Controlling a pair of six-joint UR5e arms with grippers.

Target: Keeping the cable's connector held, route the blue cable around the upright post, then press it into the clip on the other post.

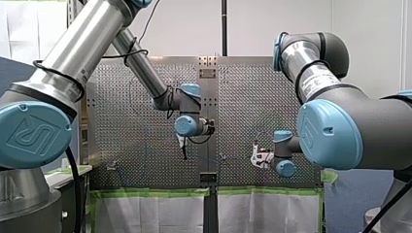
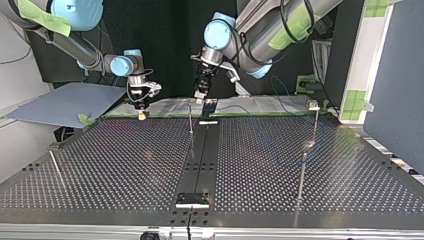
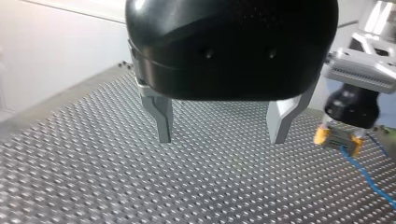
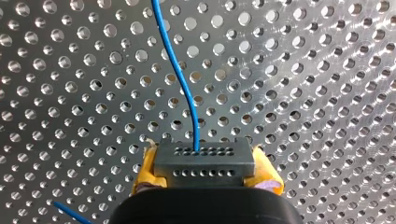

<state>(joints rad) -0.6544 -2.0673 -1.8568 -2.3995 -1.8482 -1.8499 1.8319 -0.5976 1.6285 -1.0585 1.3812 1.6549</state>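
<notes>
Across the perforated tabletop [image 2: 125,165], seen full-width in the front & top views, my left arm [image 2: 270,30] comes in at the top view's right & my right arm [image 2: 75,42] at its left. The front view is mostly both arms' big joints, w/ the work small behind them. The left end effector [image 3: 222,133] is released: metal fingers [image 3: 163,119] spread apart w/ nothing btwn them, above bare tabletop; only the left wrist view shows this plainly. The right end effector [image 4: 205,179] is clenched on the connector [image 4: 204,156], yellow pads [image 4: 145,175] pressing its two sides. The right wrist view gives that close up; the top view shows just a yellow speck at the tabletop's far edge. The upright post [image 2: 190,119] stands at the far middle of the top view, near the left end effector. The clip post [image 2: 311,127] is well apart at that view's right, clip [image 2: 313,105] on top, detail too small to read. Neither post shows in the wrist views. The blue cable [image 4: 180,79] leaves the connector's hole row & runs ahead over the tabletop, out of frame. In front & top views it's too thin to trace, so can't tell how it lies vs the posts.
</notes>
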